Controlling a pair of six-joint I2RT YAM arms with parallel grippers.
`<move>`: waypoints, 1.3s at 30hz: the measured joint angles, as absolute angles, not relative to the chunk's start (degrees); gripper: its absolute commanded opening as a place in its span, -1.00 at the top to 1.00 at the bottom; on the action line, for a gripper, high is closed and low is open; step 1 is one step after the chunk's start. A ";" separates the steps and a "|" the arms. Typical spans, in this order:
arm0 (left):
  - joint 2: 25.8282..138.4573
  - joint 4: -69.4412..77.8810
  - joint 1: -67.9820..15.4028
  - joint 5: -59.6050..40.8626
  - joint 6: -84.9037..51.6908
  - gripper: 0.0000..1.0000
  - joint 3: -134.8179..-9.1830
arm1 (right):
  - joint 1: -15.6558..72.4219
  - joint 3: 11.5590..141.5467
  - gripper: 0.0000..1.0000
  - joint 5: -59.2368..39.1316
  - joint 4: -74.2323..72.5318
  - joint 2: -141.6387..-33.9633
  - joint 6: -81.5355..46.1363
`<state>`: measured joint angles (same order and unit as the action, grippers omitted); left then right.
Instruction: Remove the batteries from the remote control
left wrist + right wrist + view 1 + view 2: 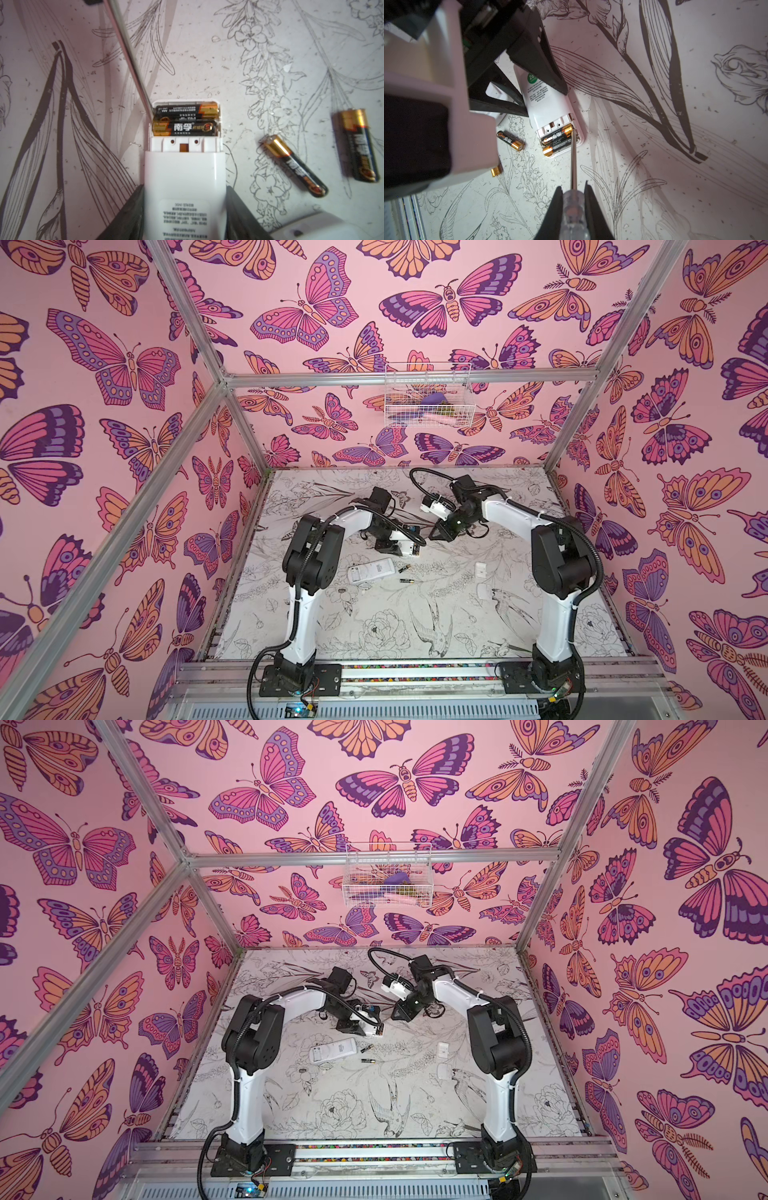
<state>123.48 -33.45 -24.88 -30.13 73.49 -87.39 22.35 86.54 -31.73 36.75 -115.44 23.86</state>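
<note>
My left gripper [185, 193] is shut on the white remote control [185, 176], which lies back-up on the table with its battery bay uncovered. Two batteries [187, 128] sit side by side in the bay, black with gold ends. My right gripper [573, 187] is shut on the clear handle of a screwdriver [573, 162]. Its tip rests at the end of the bay beside the batteries [558, 137]. Two more batteries [295, 166] [359, 145] lie loose on the table next to the remote. In both top views the grippers [388, 545] [401, 1013] meet mid-table.
A second white remote [371, 570] lies flat in front of the left gripper, with the loose batteries [404, 568] just to its right. Two small white covers [481, 570] [483, 591] lie near the right arm. A wire basket [426, 396] hangs on the back wall.
</note>
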 measured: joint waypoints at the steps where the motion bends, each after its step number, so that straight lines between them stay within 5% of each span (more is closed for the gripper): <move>1: 123.48 -33.47 -24.88 -30.13 73.49 0.14 -87.39 | 22.35 86.74 1.00 -31.75 37.01 -115.52 23.88; 24: 123.33 -34.20 -24.93 -29.98 74.54 0.15 -87.29 | 22.72 93.51 1.00 -41.19 48.69 -119.24 27.24; 39: 123.33 -34.17 -24.95 -29.98 74.52 0.15 -87.29 | 22.37 91.02 1.00 -33.71 41.41 -117.93 24.43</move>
